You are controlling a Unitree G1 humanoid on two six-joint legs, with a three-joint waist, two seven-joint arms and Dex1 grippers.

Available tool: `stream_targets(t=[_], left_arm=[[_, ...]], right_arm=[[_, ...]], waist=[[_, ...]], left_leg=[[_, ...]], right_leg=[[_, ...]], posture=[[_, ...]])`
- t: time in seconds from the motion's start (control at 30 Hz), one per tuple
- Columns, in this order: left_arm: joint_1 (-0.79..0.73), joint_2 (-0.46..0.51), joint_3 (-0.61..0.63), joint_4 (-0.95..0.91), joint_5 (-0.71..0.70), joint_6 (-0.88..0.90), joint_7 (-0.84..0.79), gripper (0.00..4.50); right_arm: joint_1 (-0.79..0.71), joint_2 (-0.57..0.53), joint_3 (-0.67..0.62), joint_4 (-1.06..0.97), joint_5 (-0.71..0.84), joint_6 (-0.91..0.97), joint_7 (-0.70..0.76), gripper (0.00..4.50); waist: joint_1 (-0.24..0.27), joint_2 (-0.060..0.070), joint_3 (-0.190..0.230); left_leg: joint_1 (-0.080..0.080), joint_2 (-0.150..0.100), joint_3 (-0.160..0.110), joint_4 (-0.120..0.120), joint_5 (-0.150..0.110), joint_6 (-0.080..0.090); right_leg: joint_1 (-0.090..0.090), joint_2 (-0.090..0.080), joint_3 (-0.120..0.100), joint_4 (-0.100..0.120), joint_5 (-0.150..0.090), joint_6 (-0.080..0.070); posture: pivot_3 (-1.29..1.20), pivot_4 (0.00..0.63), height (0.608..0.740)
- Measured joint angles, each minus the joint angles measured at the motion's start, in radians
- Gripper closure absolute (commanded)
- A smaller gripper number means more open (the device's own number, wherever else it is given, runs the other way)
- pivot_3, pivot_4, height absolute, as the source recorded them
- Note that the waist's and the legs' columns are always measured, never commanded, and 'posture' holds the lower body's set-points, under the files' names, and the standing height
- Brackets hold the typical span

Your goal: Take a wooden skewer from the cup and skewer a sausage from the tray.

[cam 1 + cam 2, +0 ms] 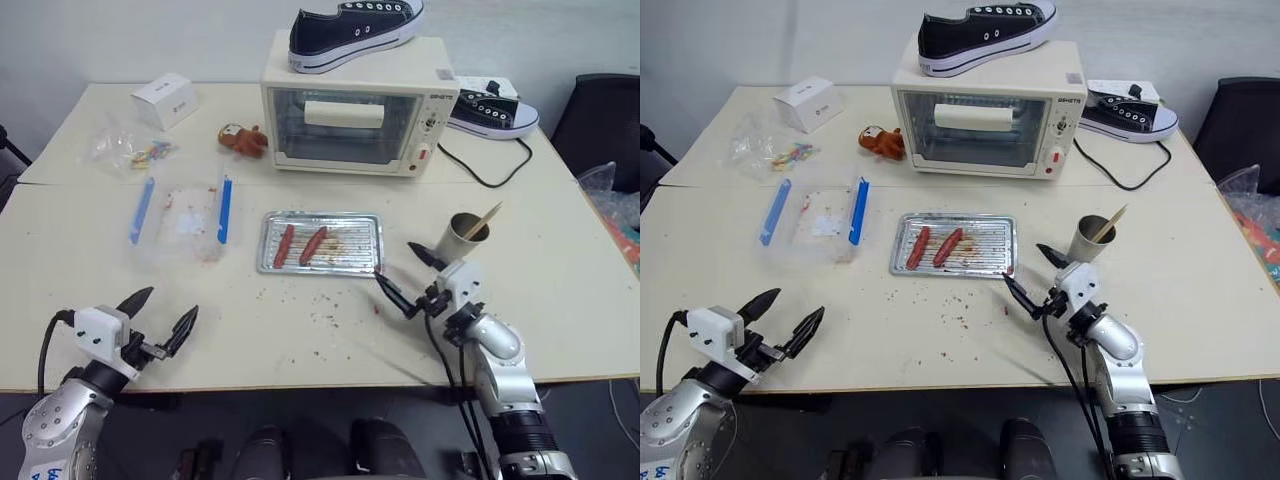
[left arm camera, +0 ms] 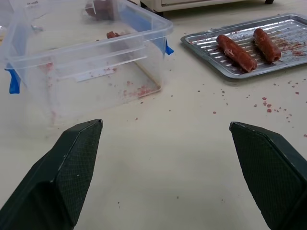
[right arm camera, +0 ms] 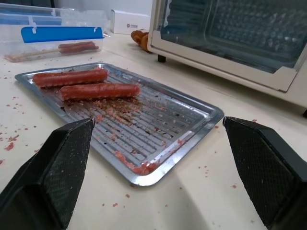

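Table (image 1: 560, 290), tray (image 1: 365, 262), cup (image 1: 463, 238), toaster oven (image 1: 350, 110)

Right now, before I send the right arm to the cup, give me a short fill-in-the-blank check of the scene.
1. The wooden skewer stands in the ____.
2. The tray holds ____ sausages.
3. Both the left gripper and the right gripper have their fingers ____.
4. On top of the toaster oven lies a ____.

Missing words: cup; two; open; shoe
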Motion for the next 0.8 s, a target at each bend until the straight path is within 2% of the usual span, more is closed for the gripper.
stream_targets(t=[0.1, 0.2, 0.3, 0.43, 0.53, 0.67, 0.8], left_arm=[[-0.009, 0.003, -0.006, 0.008, -0.019, 0.003, -0.030, 0.01], [-0.038, 0.008, 0.003, 0.018, -0.126, 0.032, -0.096, 0.01], [-0.052, 0.096, 0.011, 0.015, -0.223, 0.089, -0.210, 0.01], [-0.076, 0.227, 0.005, 0.009, -0.253, 0.133, -0.350, 0.01], [-0.159, 0.273, 0.001, 0.022, -0.274, 0.160, -0.409, 0.01], [-0.263, 0.290, -0.032, 0.038, -0.282, 0.192, -0.444, 0.01], [-0.324, 0.287, -0.083, 0.038, -0.286, 0.241, -0.453, 0.01]], right_arm=[[0.013, -0.002, 0.000, -0.023, 0.014, 0.018, 0.005, 0.00], [0.059, -0.038, -0.001, -0.118, 0.059, 0.067, 0.039, 0.00], [0.143, -0.147, -0.035, -0.280, 0.135, 0.141, 0.086, 0.00], [0.269, -0.272, -0.167, -0.412, 0.220, 0.224, 0.108, 0.00], [0.354, -0.334, -0.307, -0.445, 0.285, 0.267, 0.119, 0.00], [0.471, -0.367, -0.449, -0.447, 0.357, 0.323, 0.144, 0.00], [0.473, -0.385, -0.476, -0.469, 0.381, 0.399, 0.123, 0.00]], waist=[[0.000, 0.000, 0.000], [0.001, 0.000, 0.000], [0.004, 0.000, 0.000], [0.013, 0.000, 0.000], [0.024, 0.000, 0.000], [0.028, 0.000, 0.000], [0.018, 0.001, -0.001]], left_leg=[[0.000, 0.000, 0.000, 0.000, 0.000, 0.000], [0.000, 0.000, -0.001, 0.000, 0.000, 0.000], [0.000, 0.000, -0.001, 0.000, 0.000, 0.000], [0.000, -0.001, -0.001, 0.000, 0.000, 0.000], [0.001, -0.001, 0.000, 0.000, 0.000, 0.000], [0.001, -0.002, -0.001, 0.000, 0.000, 0.000], [0.003, -0.001, 0.002, 0.000, 0.000, 0.000]], right_leg=[[0.000, 0.000, 0.000, 0.000, 0.000, 0.000], [0.000, -0.001, 0.000, 0.000, 0.000, 0.000], [0.000, -0.001, 0.000, -0.001, 0.000, 0.000], [0.001, -0.001, -0.001, -0.001, 0.000, 0.000], [0.001, 0.000, 0.000, -0.001, 0.000, 0.000], [0.002, 0.000, 0.000, -0.001, 0.000, 0.000], [0.001, 0.001, 0.003, 0.000, 0.000, 0.000]], posture=[[0.00, 0.150, 0.740], [0.00, 0.150, 0.740], [0.00, 0.150, 0.740], [0.00, 0.150, 0.740], [0.00, 0.150, 0.740], [0.00, 0.150, 0.740], [0.00, 0.150, 0.740]])
